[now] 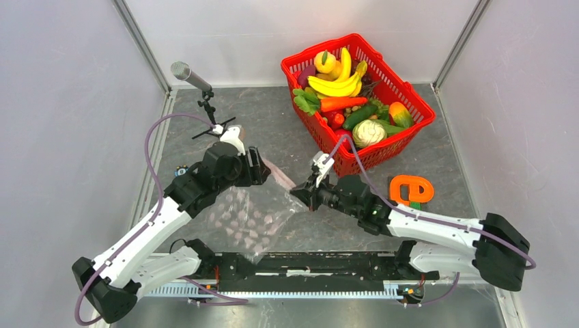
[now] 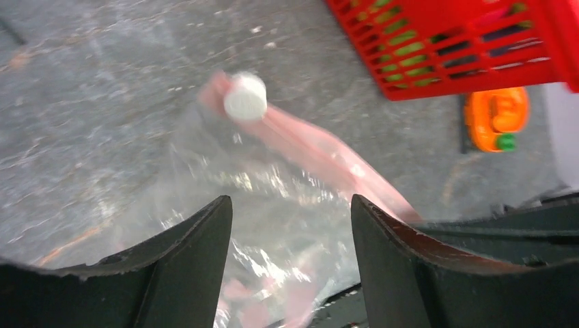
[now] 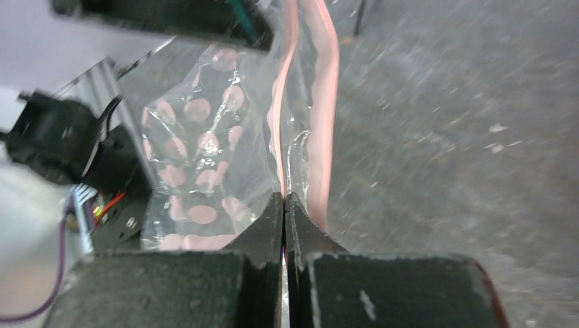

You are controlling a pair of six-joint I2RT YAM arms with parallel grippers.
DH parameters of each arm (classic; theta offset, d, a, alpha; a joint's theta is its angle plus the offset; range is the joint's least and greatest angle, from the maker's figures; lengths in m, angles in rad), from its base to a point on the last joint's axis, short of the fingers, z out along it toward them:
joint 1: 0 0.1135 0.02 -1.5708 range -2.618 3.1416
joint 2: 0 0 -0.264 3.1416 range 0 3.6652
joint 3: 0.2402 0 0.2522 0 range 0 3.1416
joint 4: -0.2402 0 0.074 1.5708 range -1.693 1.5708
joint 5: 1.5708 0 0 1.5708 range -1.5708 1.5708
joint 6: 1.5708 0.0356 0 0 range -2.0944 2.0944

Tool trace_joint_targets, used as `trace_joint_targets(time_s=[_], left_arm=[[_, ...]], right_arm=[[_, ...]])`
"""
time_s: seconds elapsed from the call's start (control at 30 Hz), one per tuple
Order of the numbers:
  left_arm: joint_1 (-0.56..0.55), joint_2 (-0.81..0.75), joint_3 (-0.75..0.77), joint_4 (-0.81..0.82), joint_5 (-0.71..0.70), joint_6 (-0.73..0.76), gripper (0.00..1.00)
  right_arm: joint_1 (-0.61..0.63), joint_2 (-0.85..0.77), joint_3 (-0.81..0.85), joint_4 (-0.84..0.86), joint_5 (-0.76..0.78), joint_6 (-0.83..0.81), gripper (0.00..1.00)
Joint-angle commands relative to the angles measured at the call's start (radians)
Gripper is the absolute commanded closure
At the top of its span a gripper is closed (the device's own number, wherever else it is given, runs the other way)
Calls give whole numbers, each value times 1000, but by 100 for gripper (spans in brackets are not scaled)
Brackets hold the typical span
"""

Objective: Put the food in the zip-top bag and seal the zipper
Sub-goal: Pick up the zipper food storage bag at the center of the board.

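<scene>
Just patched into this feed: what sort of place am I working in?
Probably a lab test cell, not a kitchen: plain grey panel walls enclose the table, a microphone stands at its back, and the red basket holds toy food.

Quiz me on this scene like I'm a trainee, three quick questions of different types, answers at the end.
1. True or false: the banana bunch is already inside the zip-top bag.
2. What are the right arm's jaws clamped on? A, the zipper. B, the carrot. C, a basket handle.
3. Fill in the blank: in the left wrist view, the left arm's jaws stand ____ above the bag.

Key:
1. False. It lies in the red basket.
2. A.
3. Open.
</scene>
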Motion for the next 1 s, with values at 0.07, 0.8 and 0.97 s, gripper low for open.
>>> trace_joint_targets(time_s=[0.07, 0.8, 0.97], left_arm=[[-3, -18, 140, 160, 178, -32, 28], [-103, 203, 233, 100, -23, 30, 36], [-123, 226, 219, 98, -78, 40, 40]], right_arm=[[-1, -31, 147, -104, 318, -137, 100], [84, 76, 219, -59, 441, -169, 100], [85, 70, 210, -42, 403, -168, 100]])
